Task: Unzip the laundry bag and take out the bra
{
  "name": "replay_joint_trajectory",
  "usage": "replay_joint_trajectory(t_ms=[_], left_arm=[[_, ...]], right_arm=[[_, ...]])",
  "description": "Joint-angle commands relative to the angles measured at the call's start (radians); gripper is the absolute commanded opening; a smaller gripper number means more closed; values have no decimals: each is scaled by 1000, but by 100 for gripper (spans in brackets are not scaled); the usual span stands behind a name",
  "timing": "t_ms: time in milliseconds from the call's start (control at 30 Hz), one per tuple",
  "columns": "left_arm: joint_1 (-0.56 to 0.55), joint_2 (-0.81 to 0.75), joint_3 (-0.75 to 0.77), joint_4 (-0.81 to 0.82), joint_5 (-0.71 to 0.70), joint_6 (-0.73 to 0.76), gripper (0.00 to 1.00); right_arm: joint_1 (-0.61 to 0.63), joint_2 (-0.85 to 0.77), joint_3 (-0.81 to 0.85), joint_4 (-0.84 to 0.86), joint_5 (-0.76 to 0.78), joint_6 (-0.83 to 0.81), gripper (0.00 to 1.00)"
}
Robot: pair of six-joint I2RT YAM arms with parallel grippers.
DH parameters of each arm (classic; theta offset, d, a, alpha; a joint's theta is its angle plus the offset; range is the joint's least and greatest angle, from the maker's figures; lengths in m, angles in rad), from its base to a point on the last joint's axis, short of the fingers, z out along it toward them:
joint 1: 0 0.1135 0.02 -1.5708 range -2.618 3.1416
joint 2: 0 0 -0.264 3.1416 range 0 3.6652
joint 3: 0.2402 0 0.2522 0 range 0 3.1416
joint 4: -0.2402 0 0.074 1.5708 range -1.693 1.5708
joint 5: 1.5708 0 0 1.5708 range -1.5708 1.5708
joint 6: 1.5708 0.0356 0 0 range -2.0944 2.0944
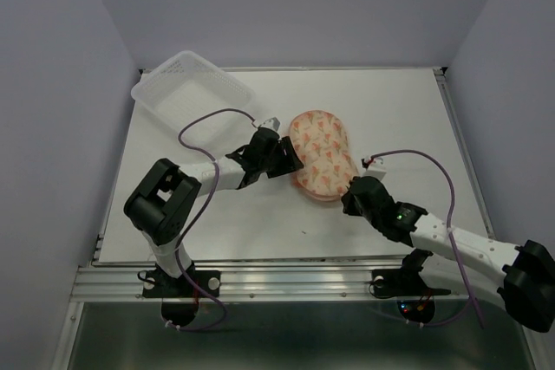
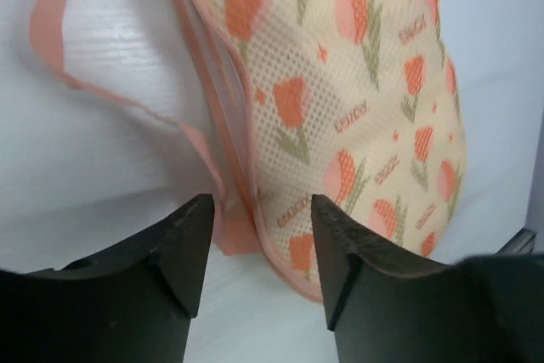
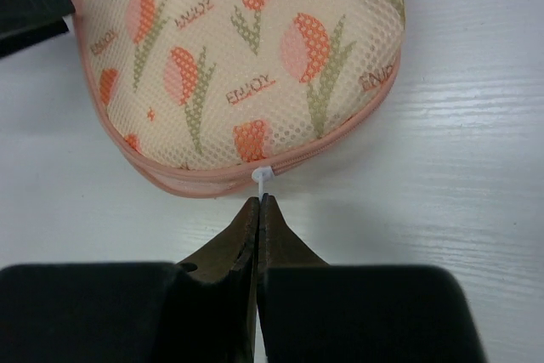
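Note:
The laundry bag lies near the table's middle, a peach mesh pouch with orange tulip motifs and a pink zipper rim. My left gripper is at its left edge. In the left wrist view this gripper is open, with the bag's rim between the fingers and the thin pink loop lying to the left. My right gripper is at the bag's near end. In the right wrist view it is shut on the white zipper pull at the bag's rim. The bra is hidden.
A clear plastic tray lies tilted over the table's back left corner. Purple cables loop above both arms. The white table ends at a metal rail along the near edge.

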Motion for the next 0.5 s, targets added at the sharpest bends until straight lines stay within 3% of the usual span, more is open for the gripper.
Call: replay_joint_trajectory(t_ms=[0,133,467], left_arm=[[18,8,76,-38,-30,56,68],[15,-24,69,-24,-15,24,97],[-64,-198,-135,82,-160,-183,99]], right_arm=[[1,48,-7,51,-39,-38,1],[1,118,7,143,-87,-41,1],[1,266,78,255,-142,-67,1]])
